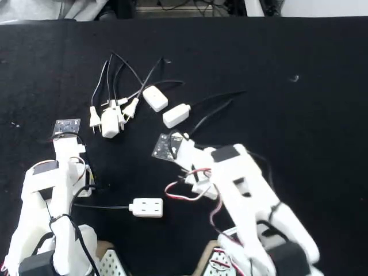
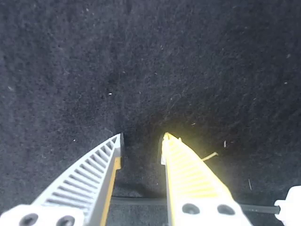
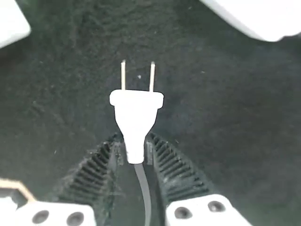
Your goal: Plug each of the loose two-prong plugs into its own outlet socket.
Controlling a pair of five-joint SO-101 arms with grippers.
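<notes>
Progress: sitting early, by the look of it; one plug being carried, none showing seated in a socket, the others lying loose.
Held plug: white two-prong plug (image 3: 136, 110) being gripped by its neck, prongs pointing away from the wrist, cord trailing back between the fingers.
Right gripper (image 3: 134, 147): clamping tight on that plug's neck; hovering low over the cloth, near the middle of the table in the high view.
Left gripper (image 2: 141, 139): standing apart, carrying nothing, hanging over bare black cloth (image 2: 141, 56) at the table's left side.
Loose plugs (image 1: 94, 118): lying in a tangle of black cords (image 1: 118, 69) toward the far left, just beyond the left arm's reach point.
Multi-outlet block (image 1: 146, 207): lying on the cloth between the two arms, near the front; slots looking unoccupied, though too small for telling surely.
White corded blocks (image 1: 155, 98): resting apart from each other, just beyond the right arm; looking like single sockets, judging only from shape, with nothing plugged in.
Remaining: bringing the held prongs to a free socket and pushing them home, then repeating for each loose plug in the tangle.
</notes>
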